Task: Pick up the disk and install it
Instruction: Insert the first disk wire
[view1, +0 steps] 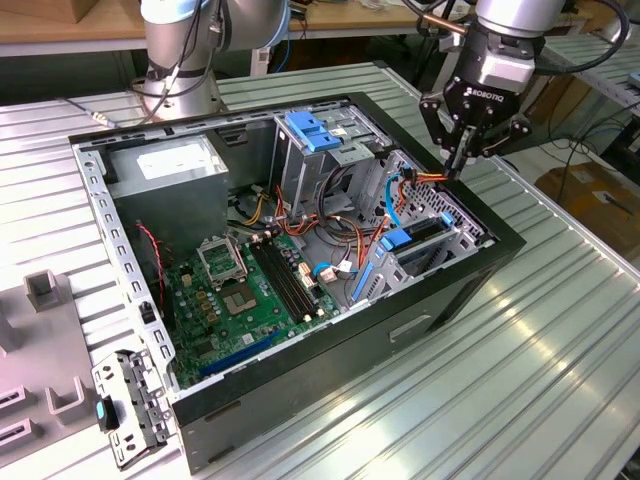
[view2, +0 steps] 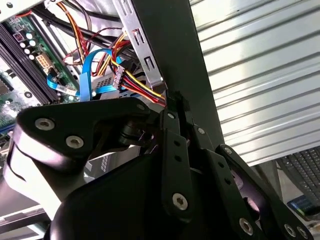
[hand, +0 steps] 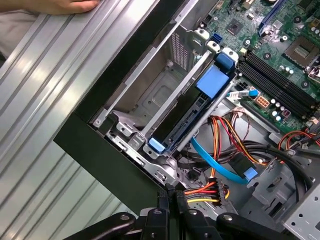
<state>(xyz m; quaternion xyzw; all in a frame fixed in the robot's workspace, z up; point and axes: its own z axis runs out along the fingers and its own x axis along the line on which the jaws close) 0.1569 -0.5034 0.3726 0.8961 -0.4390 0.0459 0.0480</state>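
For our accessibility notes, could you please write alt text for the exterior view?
A robot gripper hangs over the far right corner of an open computer case on a ribbed metal table, beside coloured cables. Inside lie a green circuit board and blue brackets.

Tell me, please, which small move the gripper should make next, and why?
Probably carry the wire bundle toward the disk. The gripper is shut at the bundle's end, beside the case wall, and the disk already sits in its bay between blue rails.
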